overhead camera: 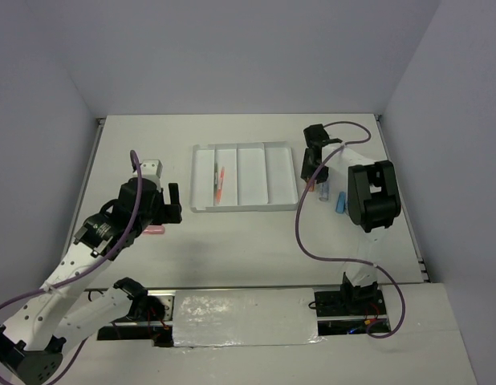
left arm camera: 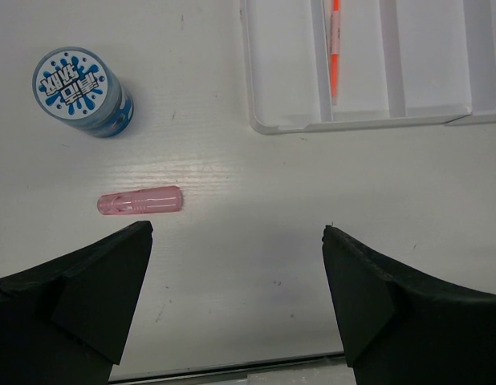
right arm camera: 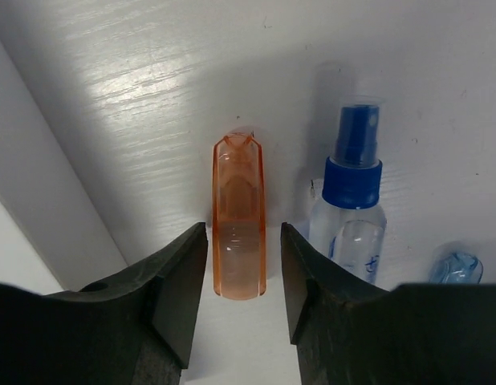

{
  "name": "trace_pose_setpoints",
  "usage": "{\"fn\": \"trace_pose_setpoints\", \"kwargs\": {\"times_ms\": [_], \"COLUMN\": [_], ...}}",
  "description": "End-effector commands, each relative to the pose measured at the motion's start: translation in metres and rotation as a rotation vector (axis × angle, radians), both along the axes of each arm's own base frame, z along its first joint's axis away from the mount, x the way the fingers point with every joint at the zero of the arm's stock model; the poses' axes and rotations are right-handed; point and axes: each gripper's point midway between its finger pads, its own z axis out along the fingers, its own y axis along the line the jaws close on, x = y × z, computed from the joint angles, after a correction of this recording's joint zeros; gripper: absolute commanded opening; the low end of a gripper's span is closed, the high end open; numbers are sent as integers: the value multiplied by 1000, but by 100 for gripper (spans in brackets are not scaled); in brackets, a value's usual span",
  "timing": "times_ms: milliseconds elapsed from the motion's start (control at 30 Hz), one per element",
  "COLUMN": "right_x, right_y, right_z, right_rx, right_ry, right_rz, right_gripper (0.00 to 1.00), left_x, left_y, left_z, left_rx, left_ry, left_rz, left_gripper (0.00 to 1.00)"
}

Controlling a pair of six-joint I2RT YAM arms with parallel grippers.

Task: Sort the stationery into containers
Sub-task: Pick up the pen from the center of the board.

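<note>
- Top camera: above and behind the arms, looking down over the whole bench point(overhead camera: 232, 241).
- Left wrist camera: close in, looking down past the left fingers point(left arm camera: 79, 297); it shares the tray point(left arm camera: 280, 72) corner with the top view.
- Right wrist camera: closer yet, looking down between the right fingers point(right arm camera: 172, 289).

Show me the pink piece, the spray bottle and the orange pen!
pink piece point(left arm camera: 140, 200): left wrist view, middle of its body.
spray bottle point(right arm camera: 348, 233): right wrist view, its clear body.
orange pen point(left arm camera: 335, 70): left wrist view, its orange end.
</note>
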Motion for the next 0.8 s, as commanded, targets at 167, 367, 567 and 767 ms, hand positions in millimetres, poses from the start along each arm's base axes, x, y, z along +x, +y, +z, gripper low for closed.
{"fn": "trace_pose_setpoints", "kwargs": {"times_ms": [167,367,567,767], "right_x": [3,1,5,-1], "right_y": [-2,3,5,25], "right_z": [0,4,54,107], "right_rx": [-5,24,50,73], "right_ry": [12,-1,-149,-248], "right_rz": [10,30,30,106], "right_gripper": [41,16,6,6], "left_x": [3,3,3,4], "left_y": [-3,-3,-4,-2], "left_z": [10,12,11,11], "left_rx": [-14,-18,-18,-14], "left_ry": [-51,-57,-55,-56], "left_rz": [-25,-29,-33,-22], "left_gripper": [99,99,99,99]}}
